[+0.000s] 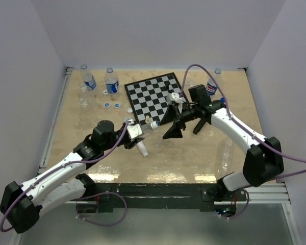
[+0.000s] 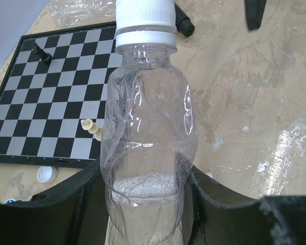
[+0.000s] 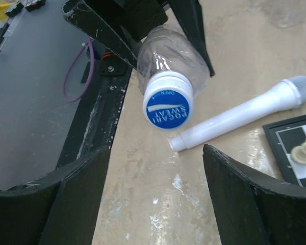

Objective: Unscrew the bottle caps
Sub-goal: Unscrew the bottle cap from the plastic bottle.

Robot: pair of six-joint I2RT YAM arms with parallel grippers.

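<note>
My left gripper [image 1: 136, 131] [image 2: 148, 204] is shut on the body of a clear, dented bottle [image 2: 145, 127] [image 1: 144, 127]. The bottle's neck points toward the right arm. Its cap [image 2: 145, 20] [image 3: 168, 104] [image 1: 154, 124] is white-sided with a blue printed top and sits on the neck. My right gripper [image 1: 164, 130] [image 3: 155, 199] is open, facing the cap from a short way off, with nothing between its fingers. Three loose caps [image 1: 116, 105] lie left of the chessboard. Labelled bottles [image 1: 111, 81] [image 1: 89, 80] stand at the back left, and one with a round logo [image 1: 211, 87] at the back right.
A chessboard [image 1: 153, 97] [image 2: 20, 122] lies behind the grippers with a pale chess piece [image 2: 92, 127] and a black one [image 2: 41, 52] on it. A white microphone [image 1: 143, 149] [image 3: 245, 115] lies under the held bottle. A loose white cap [image 2: 46, 174] rests by the board's edge.
</note>
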